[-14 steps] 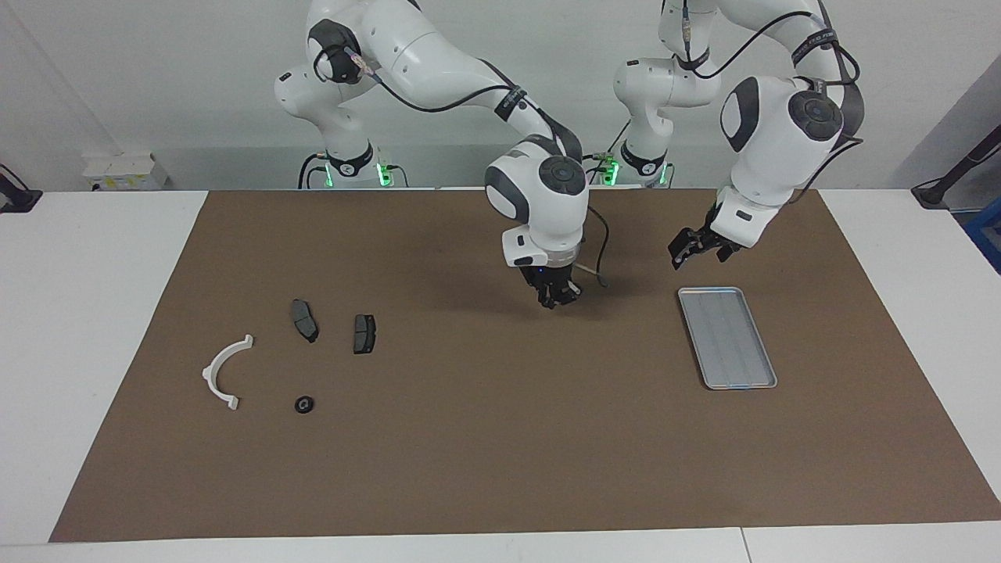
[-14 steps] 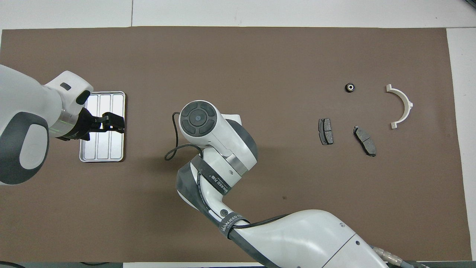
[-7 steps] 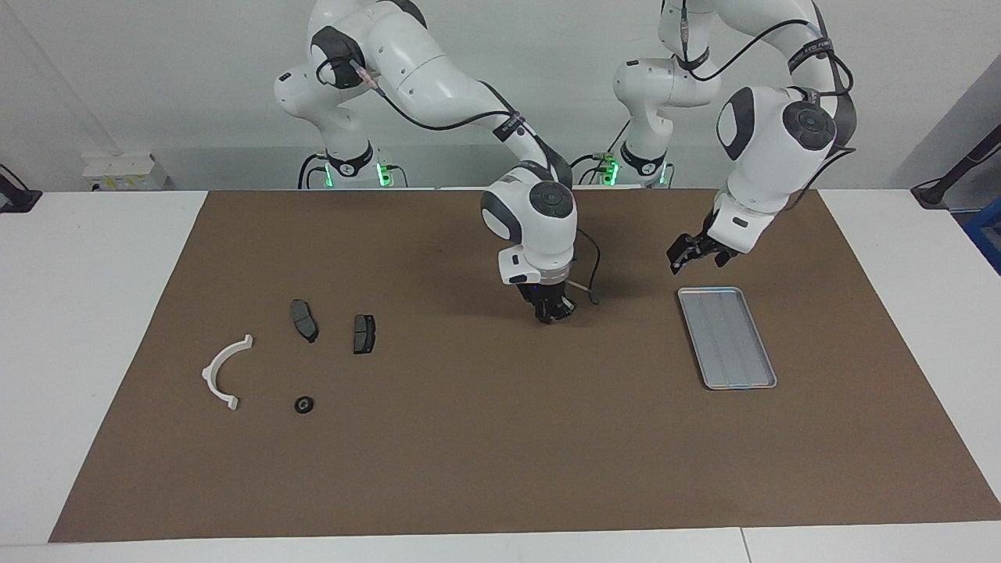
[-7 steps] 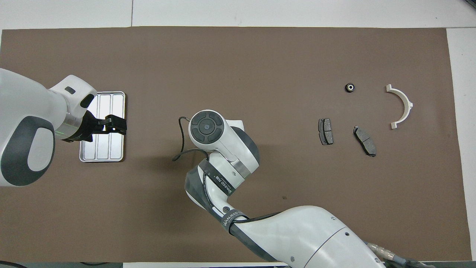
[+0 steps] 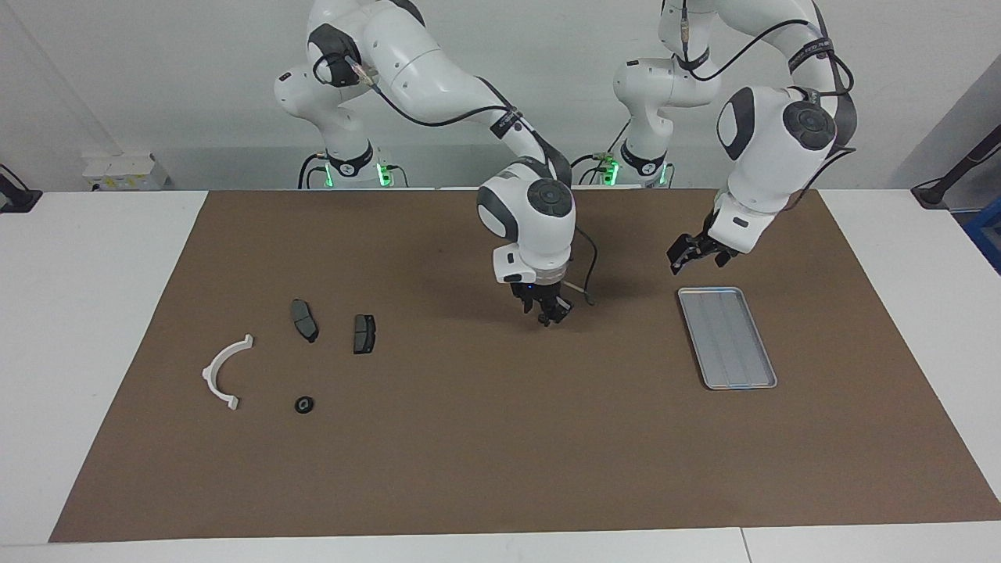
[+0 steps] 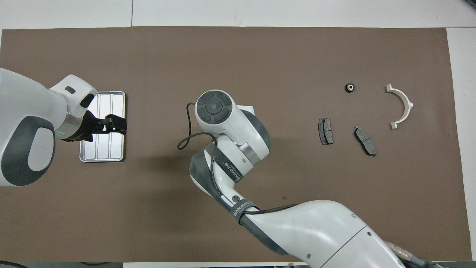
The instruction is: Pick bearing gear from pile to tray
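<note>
The right arm (image 5: 525, 219) is being swung away from the tray (image 5: 731, 344) and toward the pile. Over the last second its wrist is being carried toward three o'clock in the overhead view, and it is now being held over bare mat (image 5: 469, 453) about midway along the worktop (image 5: 94, 313). Whether the right arm's jaws are open or closed cannot be told, and nothing is being seen between them. The left arm (image 5: 770, 148) is being kept waiting, its jaws being held open and empty over the tray's middle. The bearing gear (image 6: 350, 87) is still being left on the mat, at about ten o'clock from the white bracket (image 6: 403, 106) and at twelve to one o'clock from the brake pads (image 6: 325, 131). The tray is being left empty, so the pick is judged to be only beginning.
</note>
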